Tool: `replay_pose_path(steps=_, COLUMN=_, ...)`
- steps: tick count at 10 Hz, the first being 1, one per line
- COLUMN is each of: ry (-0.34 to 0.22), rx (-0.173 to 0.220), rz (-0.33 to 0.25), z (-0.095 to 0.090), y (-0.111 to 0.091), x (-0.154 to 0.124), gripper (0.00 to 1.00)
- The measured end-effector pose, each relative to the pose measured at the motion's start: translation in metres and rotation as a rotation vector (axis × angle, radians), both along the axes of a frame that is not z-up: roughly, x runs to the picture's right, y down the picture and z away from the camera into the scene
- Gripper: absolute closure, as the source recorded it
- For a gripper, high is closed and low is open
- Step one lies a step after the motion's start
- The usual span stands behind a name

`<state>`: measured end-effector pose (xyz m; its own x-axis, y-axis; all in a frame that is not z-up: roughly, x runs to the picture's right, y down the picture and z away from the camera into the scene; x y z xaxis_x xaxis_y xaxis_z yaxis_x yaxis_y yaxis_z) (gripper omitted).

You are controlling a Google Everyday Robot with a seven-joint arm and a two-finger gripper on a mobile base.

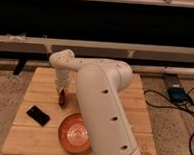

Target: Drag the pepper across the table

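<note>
Just left of centre, the hand (62,91) stood over the pepper (63,98) on the worktop (40,80).
Whether it gripped the pepper could not be told. Dragged toward the lower frame, the pepper might strike the orange bowl (75,134), which looked empty, or slip free; the phone (38,115) lay lower left.

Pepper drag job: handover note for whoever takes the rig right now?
Hand: low over the left-centre of the table, directly above the pepper; contact unclear.
Pepper: under the hand, beyond the black phone and the orange bowl, touching neither.
Done: hand positioned at the pepper.
Left: drag the pepper across the table; bare planks lie to its right.
</note>
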<state>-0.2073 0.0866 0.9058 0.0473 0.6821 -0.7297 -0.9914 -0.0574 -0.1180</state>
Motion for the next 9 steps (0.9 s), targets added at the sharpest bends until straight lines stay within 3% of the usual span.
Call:
replay_pose_path(steps=7, ry=-0.044, rx=0.151, rz=-0.046, z=0.037, y=-0.042, x=-0.041, gripper=0.91)
replay_pose_path(steps=9, ry=-0.061, rx=0.185, rz=-0.061, z=0.048, y=-0.058, x=-0.061, gripper=0.73)
